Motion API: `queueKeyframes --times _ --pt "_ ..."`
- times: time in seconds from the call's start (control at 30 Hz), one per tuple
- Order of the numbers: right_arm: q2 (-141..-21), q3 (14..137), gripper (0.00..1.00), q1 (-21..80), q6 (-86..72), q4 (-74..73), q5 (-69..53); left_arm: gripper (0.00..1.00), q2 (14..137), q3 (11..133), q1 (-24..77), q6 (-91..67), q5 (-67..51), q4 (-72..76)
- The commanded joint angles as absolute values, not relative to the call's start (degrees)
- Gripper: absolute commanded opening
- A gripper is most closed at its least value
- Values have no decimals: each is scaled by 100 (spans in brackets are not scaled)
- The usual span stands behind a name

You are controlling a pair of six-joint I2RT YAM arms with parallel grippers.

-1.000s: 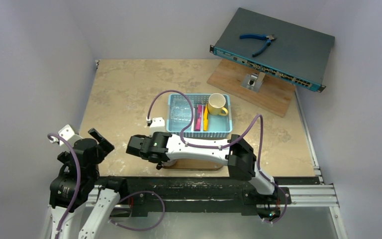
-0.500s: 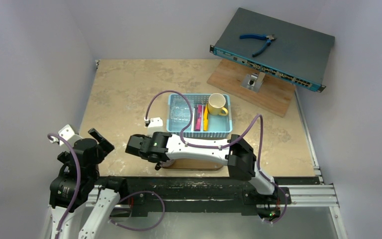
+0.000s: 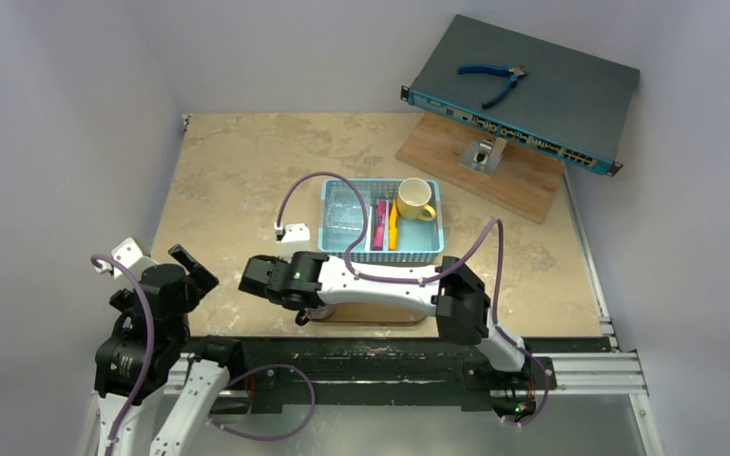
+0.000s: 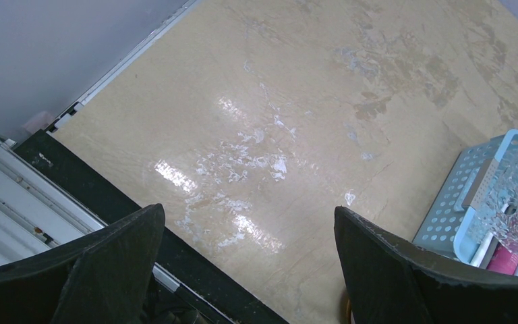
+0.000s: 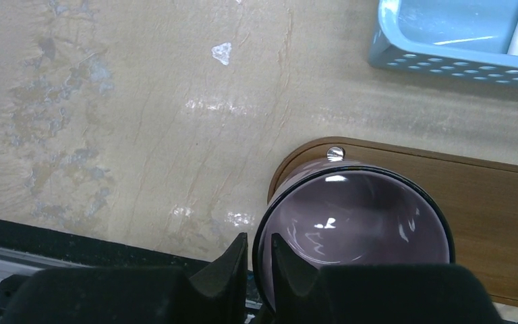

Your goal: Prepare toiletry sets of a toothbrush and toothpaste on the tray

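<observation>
Low in the right wrist view, the right gripper (image 5: 257, 241) sits over the purple cup (image 5: 354, 226) rim on the tray (image 5: 499, 223), fingers a bit apart; I cannot tell if it holds. The left gripper (image 4: 248, 216) is wide open, empty. The pink tube (image 3: 380, 223) and yellow tube (image 3: 393, 229) lie in the blue basket (image 3: 409, 255).

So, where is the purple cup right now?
In the right wrist view, the purple cup stands on the rounded left end of the brown tray, the right pincer straddling its near rim.

A light-blue mesh basket (image 3: 381, 255) stands mid-surface (image 3: 238, 180), 1 yellow cup (image 3: 414, 199) in its far right corner. Far right, blue pliers (image 3: 494, 79) lie on a tilted dark network switch (image 3: 551, 104) above a light wooden board (image 3: 523, 182). 1 purple cup (image 5: 354, 233) stands upright.
</observation>
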State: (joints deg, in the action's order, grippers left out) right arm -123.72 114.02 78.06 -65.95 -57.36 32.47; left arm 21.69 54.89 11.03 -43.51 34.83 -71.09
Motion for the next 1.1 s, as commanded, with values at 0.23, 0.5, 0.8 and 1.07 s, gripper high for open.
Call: queueKeyframes --times 0.23,0.5,0.8,1.07 --pt "-11312 10921 23 7822 -6224 -5680 3826 95 2309 5619 1134 -4109 3318 -6848" --pt "-10752 10483 26 7809 -5893 -5666 4197 95 2449 5582 1133 -3942 3142 -6718" --pt "-9862 9680 29 7231 -5173 -5515 4558 96 2606 5515 1125 -3676 2770 -6496" --pt "-9052 8673 46 6159 -3975 -4547 4434 100 2782 5430 1125 -3366 2092 -6171"
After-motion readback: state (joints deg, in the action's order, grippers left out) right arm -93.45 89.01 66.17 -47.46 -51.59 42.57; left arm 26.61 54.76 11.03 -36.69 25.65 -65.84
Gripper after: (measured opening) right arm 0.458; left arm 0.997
